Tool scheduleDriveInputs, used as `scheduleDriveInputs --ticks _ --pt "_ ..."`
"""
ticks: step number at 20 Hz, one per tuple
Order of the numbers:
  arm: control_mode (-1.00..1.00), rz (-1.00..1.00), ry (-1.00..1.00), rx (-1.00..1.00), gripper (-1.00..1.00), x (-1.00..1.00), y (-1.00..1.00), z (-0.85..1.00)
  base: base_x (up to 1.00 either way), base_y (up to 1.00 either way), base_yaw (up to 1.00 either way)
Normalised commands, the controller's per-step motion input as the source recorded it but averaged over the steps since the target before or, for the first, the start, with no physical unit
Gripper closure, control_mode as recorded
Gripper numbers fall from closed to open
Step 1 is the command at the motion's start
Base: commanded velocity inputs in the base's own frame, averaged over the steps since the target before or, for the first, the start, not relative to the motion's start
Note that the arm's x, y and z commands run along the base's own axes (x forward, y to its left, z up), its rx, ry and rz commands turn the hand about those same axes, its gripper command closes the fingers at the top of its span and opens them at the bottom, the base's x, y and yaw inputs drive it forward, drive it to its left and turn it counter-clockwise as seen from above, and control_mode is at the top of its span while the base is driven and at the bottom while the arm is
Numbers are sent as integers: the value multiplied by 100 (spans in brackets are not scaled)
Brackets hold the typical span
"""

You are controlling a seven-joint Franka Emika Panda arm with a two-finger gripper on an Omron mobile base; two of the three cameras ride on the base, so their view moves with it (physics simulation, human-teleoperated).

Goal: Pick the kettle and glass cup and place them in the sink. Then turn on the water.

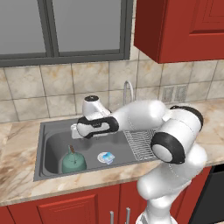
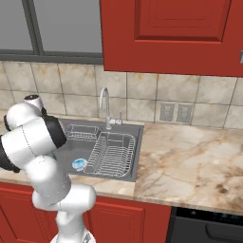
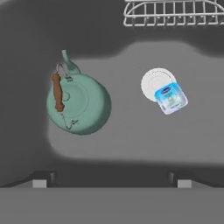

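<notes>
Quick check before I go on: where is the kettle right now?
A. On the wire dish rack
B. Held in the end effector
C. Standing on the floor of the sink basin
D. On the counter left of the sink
C: the kettle stands upright on the floor of the sink, apart from the small blue-white round object, with the open end effector above it, holding nothing.

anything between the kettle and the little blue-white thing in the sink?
Nothing: in the hand view, bare sink floor separates the kettle and the blue-white object.
</notes>
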Motion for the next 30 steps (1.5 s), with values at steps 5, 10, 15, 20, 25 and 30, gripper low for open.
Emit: scheduleDriveInputs --ticks 5,10,15,20,25,30 --pt "-100 0 0 0 -100 -30 -47 39 0 0 0" --pt "-100 0 -4 0 -100 -36 -39 25 0 0 0" --pt "-100 0 -3 0 -100 -42 -46 33 0 0 0" --pt "-100 0 -3 0 -100 -41 -50 31 0 0 0" --pt "-100 0 0 0 -100 -29 -45 43 0 0 0" --pt "-100 0 0 0 -100 -26 -45 42 0 0 0"
